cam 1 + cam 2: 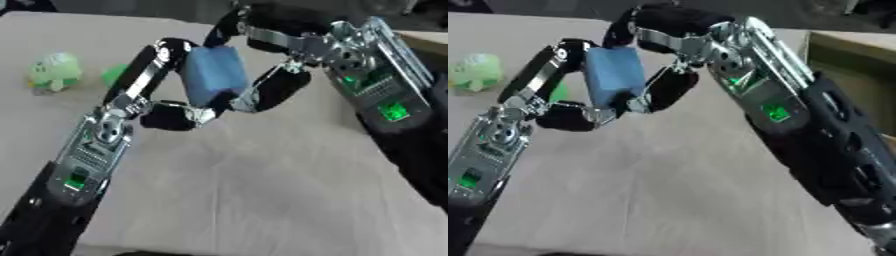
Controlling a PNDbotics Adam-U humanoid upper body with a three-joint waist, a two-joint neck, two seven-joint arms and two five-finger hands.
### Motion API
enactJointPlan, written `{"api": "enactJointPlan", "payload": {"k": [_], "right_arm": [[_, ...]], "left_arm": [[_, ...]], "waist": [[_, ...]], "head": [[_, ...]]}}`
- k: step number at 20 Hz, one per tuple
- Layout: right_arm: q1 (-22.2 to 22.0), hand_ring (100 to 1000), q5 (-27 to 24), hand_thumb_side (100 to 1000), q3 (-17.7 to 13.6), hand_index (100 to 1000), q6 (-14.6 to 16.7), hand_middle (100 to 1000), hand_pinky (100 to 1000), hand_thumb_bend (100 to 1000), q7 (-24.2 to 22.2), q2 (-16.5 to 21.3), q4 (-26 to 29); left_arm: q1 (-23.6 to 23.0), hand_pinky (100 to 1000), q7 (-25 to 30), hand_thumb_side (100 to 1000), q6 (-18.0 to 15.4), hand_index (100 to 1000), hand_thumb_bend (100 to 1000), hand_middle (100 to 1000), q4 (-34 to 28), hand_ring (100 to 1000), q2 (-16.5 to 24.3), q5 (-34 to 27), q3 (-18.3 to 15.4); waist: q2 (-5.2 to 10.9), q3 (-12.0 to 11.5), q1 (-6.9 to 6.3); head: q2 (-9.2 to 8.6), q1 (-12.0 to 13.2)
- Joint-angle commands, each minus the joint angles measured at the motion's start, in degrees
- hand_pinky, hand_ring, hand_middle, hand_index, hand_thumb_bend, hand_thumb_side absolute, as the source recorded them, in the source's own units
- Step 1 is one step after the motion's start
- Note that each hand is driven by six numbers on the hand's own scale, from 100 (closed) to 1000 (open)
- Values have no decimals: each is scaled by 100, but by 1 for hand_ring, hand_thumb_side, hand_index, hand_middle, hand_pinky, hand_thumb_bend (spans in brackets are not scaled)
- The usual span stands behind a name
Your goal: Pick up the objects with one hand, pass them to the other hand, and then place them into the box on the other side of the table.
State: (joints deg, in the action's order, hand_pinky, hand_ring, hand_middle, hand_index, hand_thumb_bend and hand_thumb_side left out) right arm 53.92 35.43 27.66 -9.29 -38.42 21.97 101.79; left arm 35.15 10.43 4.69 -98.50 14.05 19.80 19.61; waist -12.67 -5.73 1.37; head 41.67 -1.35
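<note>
My view is soft and smeared, so fine detail on the fingers is lost. The blue rectangular block (pixel 213 74) is partly covered: black fingers hide its upper edge and lower end, and I cannot make out its material or any marking. Behind my left arm a small green object (pixel 113 75) shows only as a sliver, and the pale green rounded toy (pixel 56 70) at the far left of the beige cloth-covered table (pixel 262 190) is too blurred to identify. On the right, an olive-brown box (pixel 852 55) is cut off by the picture's edge and by my right arm.

The block is held in the air above the table, standing nearly upright, its long axis running up and down with the top leaning slightly left, one broad face turned toward me.

My left hand (pixel 166 107) reaches up from the lower left, fingers curled against the block's left side and thumb under its lower end. My right hand (pixel 684 55) comes down from the upper right, fingers hooked over the block's top and thumb under its lower right edge. Both hands are clamped on it together.
</note>
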Motion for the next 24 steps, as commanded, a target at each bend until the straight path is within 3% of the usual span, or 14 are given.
{"api": "enactJointPlan", "payload": {"k": [1,13,15,19,24], "right_arm": [[46,810,-93,137,3,681,-78,620,878,214,1,103,-67],[20,780,-542,103,-69,577,-406,529,874,149,101,168,38],[15,778,-599,100,-92,573,-468,524,873,144,172,181,63],[12,776,-673,100,-165,567,-567,517,872,141,302,234,129],[-7,775,-715,100,-224,566,-633,516,872,143,387,288,175]], "left_arm": [[120,578,0,100,-62,505,100,497,-184,570,-6,84,-3],[121,623,-160,100,-8,624,100,547,-139,614,-8,287,0],[106,653,-162,110,8,684,203,588,-119,653,7,334,-4],[54,716,-152,291,60,801,420,687,-47,733,63,575,-47],[-27,722,-115,328,21,815,491,700,16,740,126,822,-85]], "waist": [[128,-13,-18],[123,-34,-33],[121,-34,-34],[122,-35,-41],[120,-22,-45]], "head": [[-5,-2],[-28,-58],[-24,-64],[-20,-86],[-15,-129]]}}
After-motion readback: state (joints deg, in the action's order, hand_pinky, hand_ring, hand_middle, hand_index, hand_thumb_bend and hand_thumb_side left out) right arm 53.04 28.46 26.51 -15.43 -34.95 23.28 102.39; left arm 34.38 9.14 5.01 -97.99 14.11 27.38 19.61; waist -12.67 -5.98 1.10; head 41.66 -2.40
